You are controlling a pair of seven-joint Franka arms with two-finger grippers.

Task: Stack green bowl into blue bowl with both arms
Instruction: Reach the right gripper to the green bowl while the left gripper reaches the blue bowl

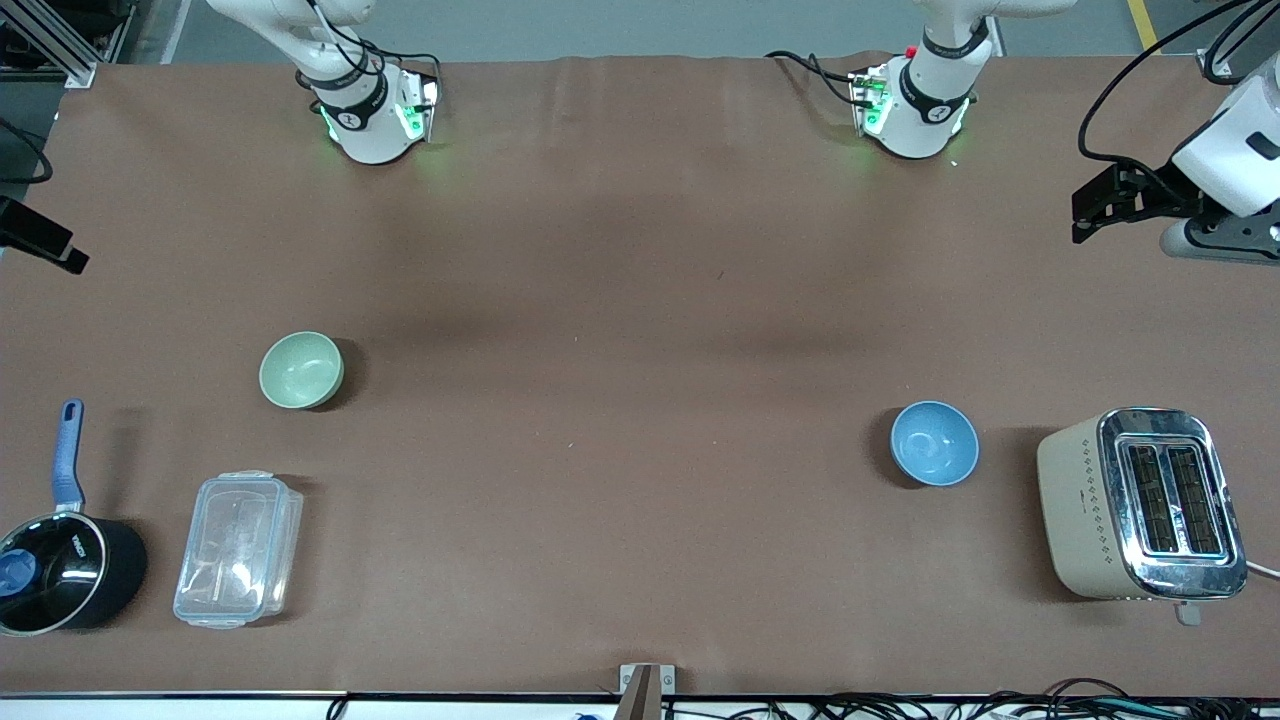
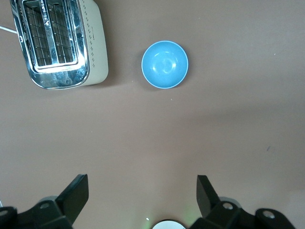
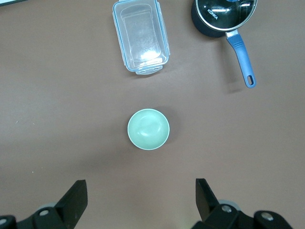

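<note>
The green bowl (image 1: 301, 370) stands upright and empty on the brown table toward the right arm's end; it also shows in the right wrist view (image 3: 148, 129). The blue bowl (image 1: 934, 443) stands upright and empty toward the left arm's end, beside a toaster; it also shows in the left wrist view (image 2: 165, 64). My left gripper (image 2: 143, 193) is open and empty, high over the table between its base and the blue bowl. My right gripper (image 3: 141, 193) is open and empty, high over the table short of the green bowl. Both hands are at the edges of the front view.
A cream and chrome toaster (image 1: 1140, 502) stands beside the blue bowl at the table's end. A clear lidded box (image 1: 238, 549) and a black saucepan with a blue handle (image 1: 62, 570) lie nearer the front camera than the green bowl. My white and black left arm overhangs the table.
</note>
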